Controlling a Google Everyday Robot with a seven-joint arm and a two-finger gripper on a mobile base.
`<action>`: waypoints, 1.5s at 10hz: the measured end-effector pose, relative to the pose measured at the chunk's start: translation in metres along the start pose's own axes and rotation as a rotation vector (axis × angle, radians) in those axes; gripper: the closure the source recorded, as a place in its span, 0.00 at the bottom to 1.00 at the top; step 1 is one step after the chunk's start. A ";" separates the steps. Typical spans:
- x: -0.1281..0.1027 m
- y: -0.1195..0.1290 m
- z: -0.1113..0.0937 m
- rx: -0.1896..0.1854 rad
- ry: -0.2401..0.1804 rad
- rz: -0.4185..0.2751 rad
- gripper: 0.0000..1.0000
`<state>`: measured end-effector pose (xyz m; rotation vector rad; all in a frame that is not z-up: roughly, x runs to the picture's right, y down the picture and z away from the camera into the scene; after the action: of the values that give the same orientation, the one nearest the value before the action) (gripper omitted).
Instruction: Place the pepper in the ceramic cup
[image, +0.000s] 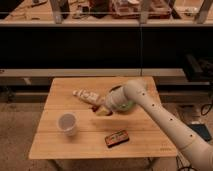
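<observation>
The white ceramic cup (67, 124) stands upright at the front left of the wooden table (145, 145). My gripper (103, 108) is raised over the table's middle, right of the cup and just in front of a lying white bottle (87, 95). A small yellowish piece with a bit of red, seemingly the pepper (101, 111), shows at the gripper's tip; it is held above the table. The white arm (160, 117) comes in from the lower right.
A green plate (125, 104) lies behind the gripper, mostly hidden by the arm. A dark snack bar (117, 138) lies near the front edge. A dark shelf unit stands behind the table.
</observation>
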<state>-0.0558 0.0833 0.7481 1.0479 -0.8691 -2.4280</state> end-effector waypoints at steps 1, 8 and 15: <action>0.029 0.000 -0.002 0.031 0.082 -0.020 0.96; 0.139 -0.074 0.061 0.376 0.366 -0.205 0.96; 0.121 -0.096 0.107 0.463 0.265 -0.242 0.66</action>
<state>-0.2235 0.1334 0.6784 1.6844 -1.3075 -2.2421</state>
